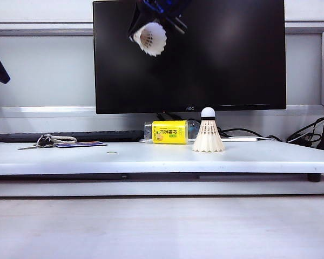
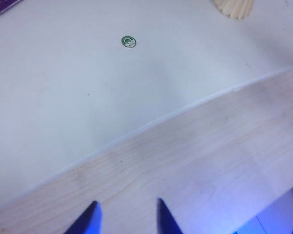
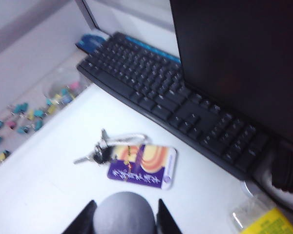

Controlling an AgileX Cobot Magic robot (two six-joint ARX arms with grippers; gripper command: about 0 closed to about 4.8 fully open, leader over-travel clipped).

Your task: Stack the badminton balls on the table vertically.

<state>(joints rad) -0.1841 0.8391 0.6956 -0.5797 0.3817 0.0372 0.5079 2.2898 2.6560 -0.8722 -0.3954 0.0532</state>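
Wood surface (image 2: 200, 161): nearest the camera, bare; the left gripper (image 2: 127, 217) hangs over it with jaws spread and nothing between them, well away from the work.

Table (image 1: 151, 159): white slab one step back, carrying a small round sticker (image 1: 112, 152), keys (image 1: 43, 141) and a purple card (image 1: 81, 144) toward its left.

Standing shuttlecock (image 1: 208, 135): upright on the table right of centre, skirt down, cork tip up, just in front of a yellow-labelled bottle (image 1: 169, 131) lying on its side.

Held shuttlecock (image 1: 150, 38): high in the air in front of the monitor (image 1: 232, 54), gripped by the right gripper (image 3: 125, 214), whose fingers close on its rounded cork end; the skirt tilts down and to the side, not plumb.

Keyboard (image 3: 171, 105): behind the keys, at the monitor's foot, clear of the route.

Risk, alignment: likely the main one. If the tilted skirt comes down off-centre, its rim could catch the standing cork and tip the cone over, perhaps toward the bottle.

Risk, pressure: pushing down too hard could splay or crush feathers, or skate the lower one across the smooth slab.

Risk, release: opening the jaws before the skirt seats could let the top one topple and roll.

Risk, grip: a rounded cork may slip or swivel between the fingers during the carry.
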